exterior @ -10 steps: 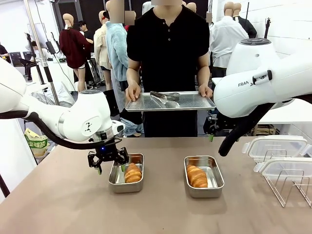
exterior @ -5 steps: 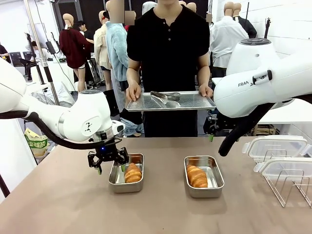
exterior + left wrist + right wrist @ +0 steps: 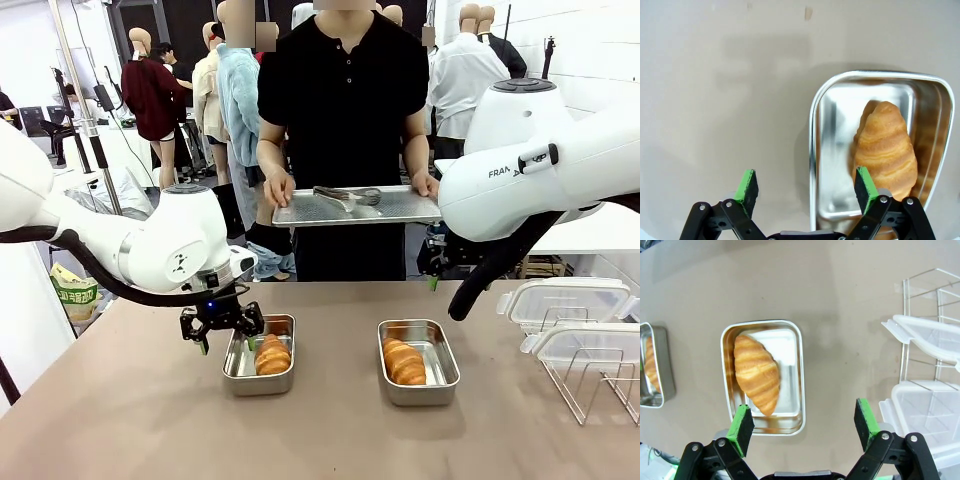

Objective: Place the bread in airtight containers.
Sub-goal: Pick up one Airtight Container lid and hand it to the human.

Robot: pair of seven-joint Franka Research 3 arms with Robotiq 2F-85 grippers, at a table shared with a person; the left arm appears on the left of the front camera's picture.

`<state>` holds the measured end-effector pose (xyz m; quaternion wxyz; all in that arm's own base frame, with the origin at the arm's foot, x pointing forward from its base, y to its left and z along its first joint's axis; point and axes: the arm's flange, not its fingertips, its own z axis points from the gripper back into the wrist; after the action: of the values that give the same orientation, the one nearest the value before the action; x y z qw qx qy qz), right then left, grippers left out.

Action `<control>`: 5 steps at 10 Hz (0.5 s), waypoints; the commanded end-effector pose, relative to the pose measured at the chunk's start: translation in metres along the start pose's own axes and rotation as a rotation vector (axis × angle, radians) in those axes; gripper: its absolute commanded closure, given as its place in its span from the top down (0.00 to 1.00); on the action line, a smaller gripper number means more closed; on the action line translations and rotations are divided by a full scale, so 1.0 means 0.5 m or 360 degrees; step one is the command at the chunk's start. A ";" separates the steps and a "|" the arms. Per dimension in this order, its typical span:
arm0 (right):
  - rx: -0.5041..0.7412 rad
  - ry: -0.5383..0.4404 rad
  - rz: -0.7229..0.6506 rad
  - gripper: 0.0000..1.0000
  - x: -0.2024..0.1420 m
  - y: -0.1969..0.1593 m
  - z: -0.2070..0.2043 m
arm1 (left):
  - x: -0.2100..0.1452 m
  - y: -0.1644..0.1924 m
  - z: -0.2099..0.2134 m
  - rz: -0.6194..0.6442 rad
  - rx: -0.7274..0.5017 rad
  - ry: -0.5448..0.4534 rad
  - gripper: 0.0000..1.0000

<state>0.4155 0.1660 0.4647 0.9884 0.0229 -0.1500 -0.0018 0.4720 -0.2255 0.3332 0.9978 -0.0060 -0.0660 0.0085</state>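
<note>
On the worktop [image 3: 130,430], each croissant [image 3: 272,355] lies in its steel tin [image 3: 238,372].
Jaws of left gripper [image 3: 226,343] and right gripper [image 3: 802,427] stay spread; the person's tray [image 3: 400,207] has shifted slightly.

The left arm [image 3: 150,250] and right arm [image 3: 540,170] are glossy white rounded shells; the right bears grey FRANKA lettering [image 3: 505,171] and a black cable [image 3: 490,270]. The left gripper [image 3: 806,187] and right gripper [image 3: 804,425] are black linkages, with silver screws [image 3: 728,204] just behind green pads [image 3: 746,186].
</note>
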 end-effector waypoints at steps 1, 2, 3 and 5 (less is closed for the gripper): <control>0.0000 0.0007 -0.0001 1.00 -0.004 -0.001 -0.004 | -0.052 0.000 0.027 -0.0158 -0.0028 -0.0279 1.00; 0.0000 0.0007 -0.0001 1.00 -0.004 -0.001 -0.004 | -0.067 -0.008 0.070 -0.0236 -0.0128 -0.0283 1.00; 0.0000 0.0007 -0.0001 1.00 -0.004 -0.001 -0.004 | -0.078 -0.015 0.118 -0.0283 -0.0167 -0.0266 1.00; 0.0000 0.0007 -0.0001 1.00 -0.004 -0.001 -0.004 | -0.092 -0.024 0.200 -0.0378 -0.0248 -0.0289 1.00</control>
<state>0.4154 0.1661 0.4644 0.9885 0.0227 -0.1497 -0.0017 0.4222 -0.2506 0.4112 0.9795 -0.0603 -0.1672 -0.0950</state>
